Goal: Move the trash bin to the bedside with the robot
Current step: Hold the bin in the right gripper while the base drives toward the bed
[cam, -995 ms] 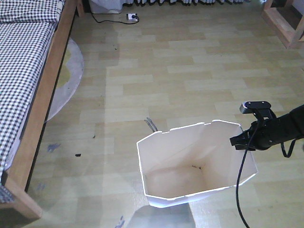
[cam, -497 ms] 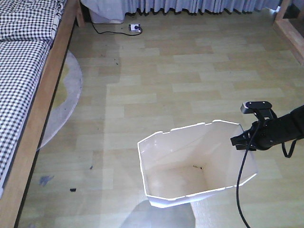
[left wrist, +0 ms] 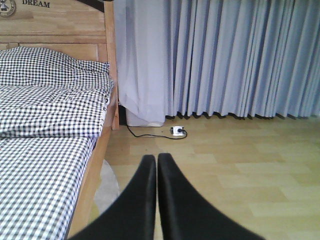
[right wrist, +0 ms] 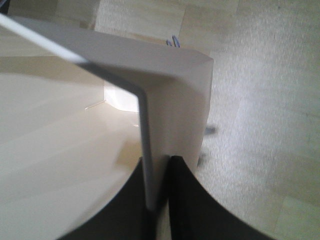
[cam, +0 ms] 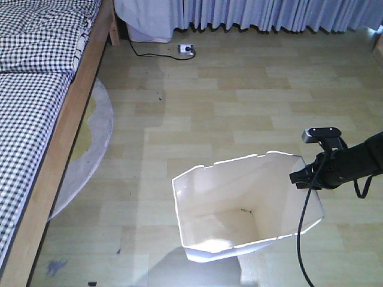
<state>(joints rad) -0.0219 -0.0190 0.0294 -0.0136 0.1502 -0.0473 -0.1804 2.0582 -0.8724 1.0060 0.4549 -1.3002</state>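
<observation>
Right arm (cam: 359,160) gripping the trash bin (cam: 209,191) by its rim, bed (cam: 36,89) off to the left
Nearest, the right jaws are clenched on the bin's thin white wall, one finger inside and one outside; the arm reaches in low and almost level from the right, its black cable hanging. The bin is upright, well apart from the bed's wooden frame. The left jaws are pressed together on nothing, pointing over the floor (left wrist: 240,165) toward the curtain (left wrist: 225,55)
</observation>
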